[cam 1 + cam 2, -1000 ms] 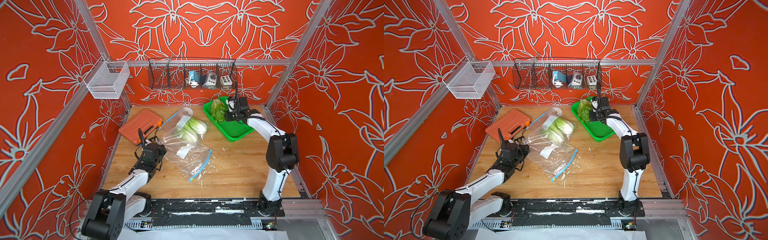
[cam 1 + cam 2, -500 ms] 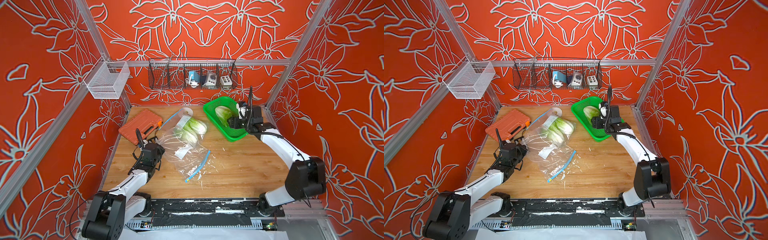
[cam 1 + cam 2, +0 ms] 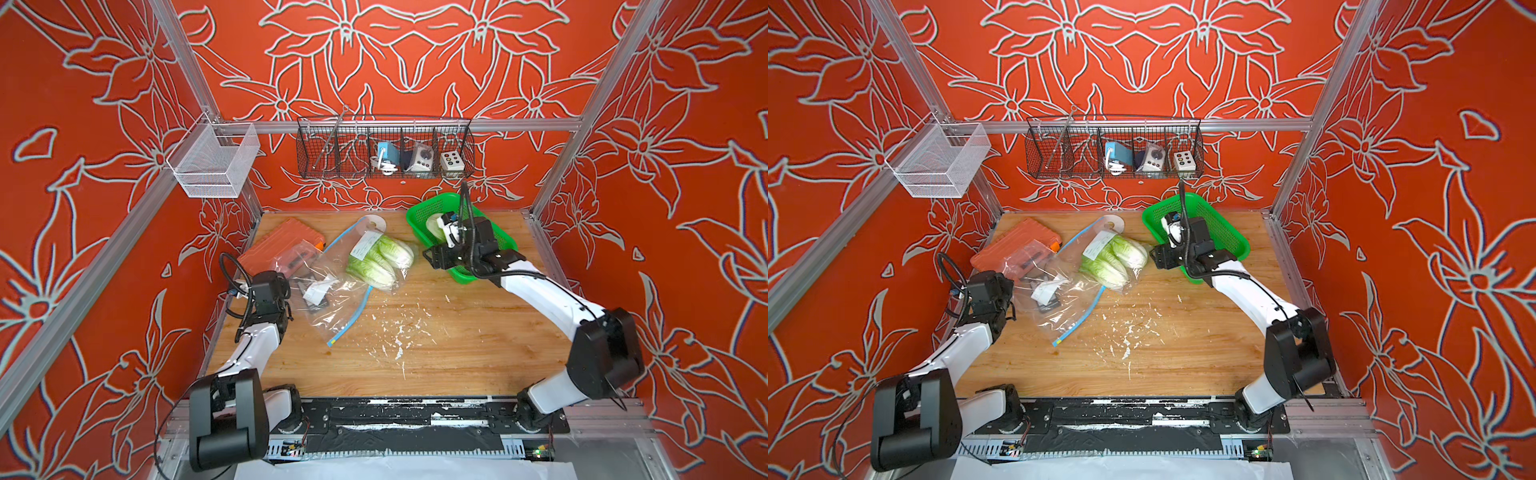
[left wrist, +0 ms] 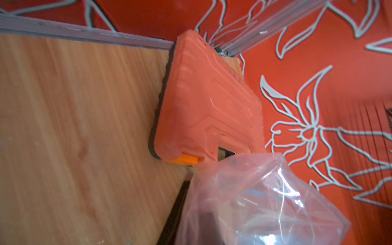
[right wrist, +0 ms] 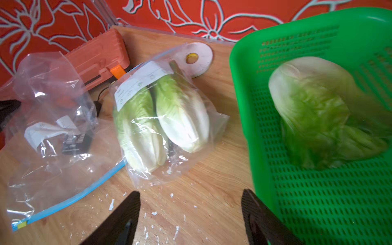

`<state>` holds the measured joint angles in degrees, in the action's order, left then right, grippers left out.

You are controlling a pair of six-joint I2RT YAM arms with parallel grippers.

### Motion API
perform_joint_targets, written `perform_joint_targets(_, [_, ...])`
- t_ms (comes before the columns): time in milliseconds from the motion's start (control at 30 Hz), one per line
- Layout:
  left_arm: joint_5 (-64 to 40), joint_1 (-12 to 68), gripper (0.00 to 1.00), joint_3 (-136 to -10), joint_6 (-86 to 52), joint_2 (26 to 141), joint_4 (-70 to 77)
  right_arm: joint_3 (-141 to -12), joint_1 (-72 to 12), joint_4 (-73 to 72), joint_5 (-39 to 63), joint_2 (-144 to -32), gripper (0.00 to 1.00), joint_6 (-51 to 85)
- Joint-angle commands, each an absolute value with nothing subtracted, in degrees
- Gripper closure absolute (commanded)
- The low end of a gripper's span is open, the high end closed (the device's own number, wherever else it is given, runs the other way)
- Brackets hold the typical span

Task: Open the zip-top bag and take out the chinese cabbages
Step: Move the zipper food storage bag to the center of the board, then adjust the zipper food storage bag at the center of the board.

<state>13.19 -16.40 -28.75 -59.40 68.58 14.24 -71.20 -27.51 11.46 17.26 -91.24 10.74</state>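
Right gripper (image 5: 188,197), jaws wide and empty, has swung to the left rim of the green basket (image 5: 297,201) (one cabbage (image 5: 318,110) inside) toward the zip-top bag (image 3: 332,307) holding two chinese cabbages (image 5: 161,118); left gripper (image 3: 309,296) unreadable behind plastic. Scuffed wooden table (image 3: 415,357), red walls (image 3: 415,62).

Zip-top bag (image 3: 345,309) left of basket (image 3: 420,212)

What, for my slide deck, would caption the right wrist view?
Open right gripper faces two bagged cabbages; a third lies in the green basket.
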Motion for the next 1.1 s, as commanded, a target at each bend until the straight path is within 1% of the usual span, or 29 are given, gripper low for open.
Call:
perform_joint_targets(0, [13.2,-19.1,0.66,-31.7,-59.7,70.3,14.0,-77.7,-31.2,11.4,18.3,-97.5,0.23,8.3])
perform_joint_targets(67, [12.0,-19.3,0.33,-32.8,-55.8,69.9,14.1,-82.4,-32.7,13.0,18.4,-101.9,0.21,7.0])
perform_joint_targets(100, [11.2,-19.3,0.19,-34.1,-52.9,69.8,12.9,-85.1,-33.5,14.2,18.6,-104.2,0.2,6.2])
perform_joint_targets(133, [11.1,-19.3,0.06,-35.5,-49.8,69.6,10.8,-87.6,-34.1,15.1,18.7,-106.5,0.18,5.5])
perform_joint_targets(167, [11.6,-19.3,0.02,-36.6,-47.2,69.3,9.4,-89.7,-34.7,15.7,18.6,-108.4,0.16,4.8])
perform_joint_targets(267, [12.6,-19.3,0.01,-37.9,-38.9,67.8,8.1,-95.9,-35.7,18.3,17.3,-114.6,0.12,3.2])
perform_joint_targets(367, [4.4,-19.1,0.01,-41.5,-31.8,68.6,6.1,-102.9,-35.9,22.6,15.1,-120.9,0.1,2.0])
perform_joint_targets(433, [1.6,-16.2,0.01,-44.0,-29.6,69.1,2.4,-107.7,-35.8,25.6,12.2,-124.7,0.08,-0.2])
perform_joint_targets(533, [0.5,-9.4,0.01,-44.7,-26.9,68.5,0.5,-114.3,-35.5,30.6,9.3,-129.7,0.07,-2.6])
perform_joint_targets(567, [-0.7,-7.5,0.01,-44.8,-26.6,68.5,0.3,-116.0,-35.4,32.3,9.2,-130.8,0.08,-3.2])
perform_joint_targets(633, [-2.9,-3.9,0.01,-45.3,-27.7,69.2,-0.9,-117.3,-35.3,35.4,9.8,-131.9,0.16,-3.6])
perform_joint_targets(700, [-4.6,-1.4,0.01,-45.3,-28.6,70.2,-0.8,-115.5,-35.4,36.5,11.5,-131.0,0.23,-3.0])
perform_joint_targets(867, [-8.8,1.7,0.01,-45.2,-31.5,74.0,0.0,-102.9,-35.3,34.7,13.5,-124.3,0.44,0.0])
perform_joint_targets(1000, [-11.6,2.8,0.01,-44.9,-34.0,76.6,2.1,-91.1,-35.5,32.4,13.8,-118.0,0.5,2.3])
perform_joint_targets(1067, [-12.2,3.5,0.01,-44.9,-34.9,77.8,3.2,-84.8,-35.6,30.0,13.9,-114.4,0.5,3.3])
